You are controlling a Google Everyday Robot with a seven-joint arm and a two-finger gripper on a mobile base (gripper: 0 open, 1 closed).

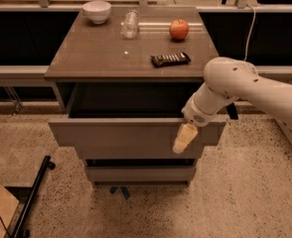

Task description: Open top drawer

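The top drawer [126, 138] is pulled out from the cabinet, its wide flat grey-brown front facing me and its dark box open behind. My gripper [183, 139] hangs from the white arm at the right end of the drawer's front, its pale fingertip lying over the top edge and down the front panel. One narrower drawer sits shut below.
On the cabinet top [96, 58] are a white bowl [97, 11], a clear glass [129, 24], a red apple [179, 29] and a dark snack bar [171, 59]. A black rod [34, 195] lies on the speckled floor at left.
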